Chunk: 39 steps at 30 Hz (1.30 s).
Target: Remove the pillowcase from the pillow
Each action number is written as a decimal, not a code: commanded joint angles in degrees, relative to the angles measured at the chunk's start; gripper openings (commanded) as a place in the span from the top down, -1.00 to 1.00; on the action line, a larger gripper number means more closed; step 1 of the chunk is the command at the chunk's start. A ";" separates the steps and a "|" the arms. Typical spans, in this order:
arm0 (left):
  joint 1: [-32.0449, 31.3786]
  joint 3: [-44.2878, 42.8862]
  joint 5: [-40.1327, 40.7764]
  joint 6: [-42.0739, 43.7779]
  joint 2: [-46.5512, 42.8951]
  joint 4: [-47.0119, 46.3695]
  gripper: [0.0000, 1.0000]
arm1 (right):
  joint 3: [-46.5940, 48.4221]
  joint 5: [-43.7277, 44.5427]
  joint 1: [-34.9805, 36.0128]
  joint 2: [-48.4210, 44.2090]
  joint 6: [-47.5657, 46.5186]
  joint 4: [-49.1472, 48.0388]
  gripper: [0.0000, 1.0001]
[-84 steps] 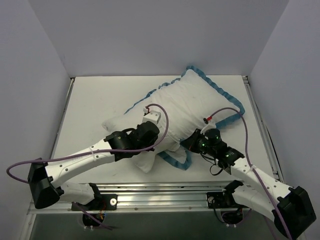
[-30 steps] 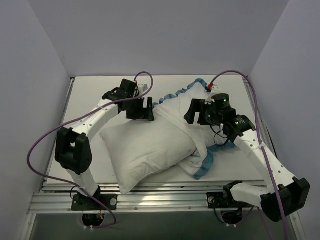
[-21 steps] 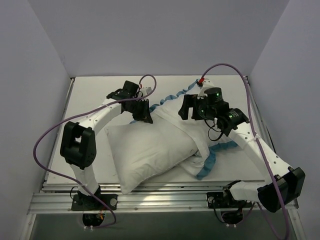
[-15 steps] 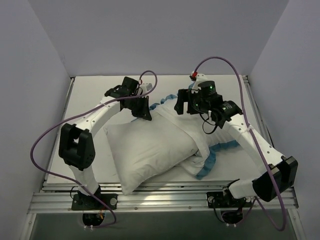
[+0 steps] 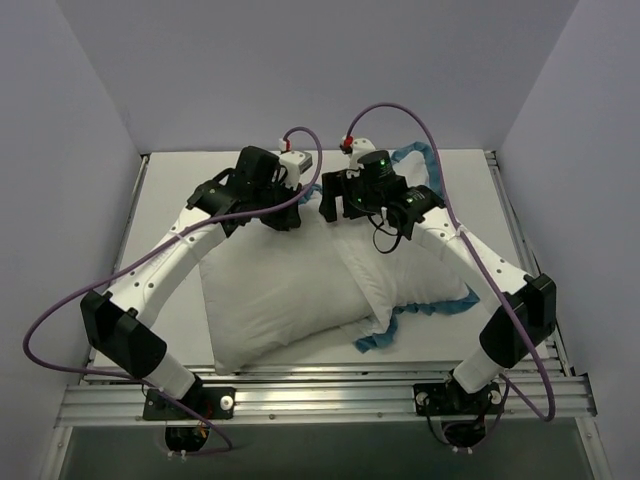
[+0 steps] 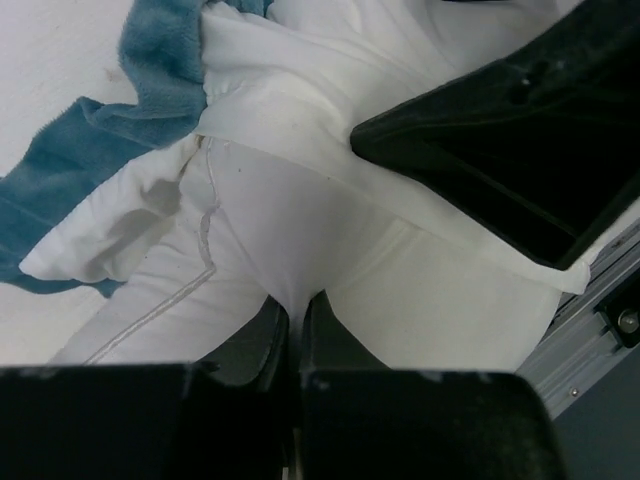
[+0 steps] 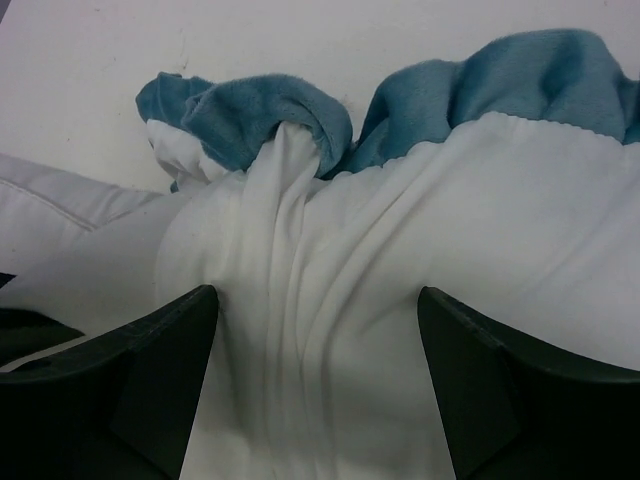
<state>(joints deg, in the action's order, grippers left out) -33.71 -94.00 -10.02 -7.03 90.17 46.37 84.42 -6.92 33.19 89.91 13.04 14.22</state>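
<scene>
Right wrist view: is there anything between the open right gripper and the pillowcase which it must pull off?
Nothing visible stands in the way. The pillowcase, bunched with its white inside showing, lies directly ahead of the right gripper and fills the gap between its open jaws. No other object is in that gap.

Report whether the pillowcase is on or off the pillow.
Partly off: the pillow lies bare at its near-left part; the pillowcase, turned inside out, bunches over its far-right end.

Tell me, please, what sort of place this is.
Probably a robot test cell in a laboratory, not a bedroom: a flat white table closed in by plain pale walls, and a silver aluminium rail at its near edge carrying two cabled arms.
</scene>
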 commanded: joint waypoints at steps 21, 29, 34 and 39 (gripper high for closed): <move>1.19 -0.66 15.28 -3.34 -10.62 2.30 0.95 | -5.67 19.30 -9.44 -1.40 2.07 2.56 1.00; 6.54 1.70 23.82 -8.35 -19.93 11.02 0.95 | -5.14 23.62 -29.22 -4.83 10.06 5.38 1.00; 9.98 7.06 23.64 -12.21 -26.36 14.88 0.95 | -6.37 21.95 -36.26 -7.37 13.59 2.84 1.00; 11.48 12.95 24.62 -14.51 -27.95 15.07 0.95 | -7.86 11.26 -36.53 -7.29 13.60 -1.54 1.00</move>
<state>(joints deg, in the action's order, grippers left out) -22.50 -82.30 11.35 -18.76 62.89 62.17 78.17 8.75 -5.67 83.94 26.22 16.16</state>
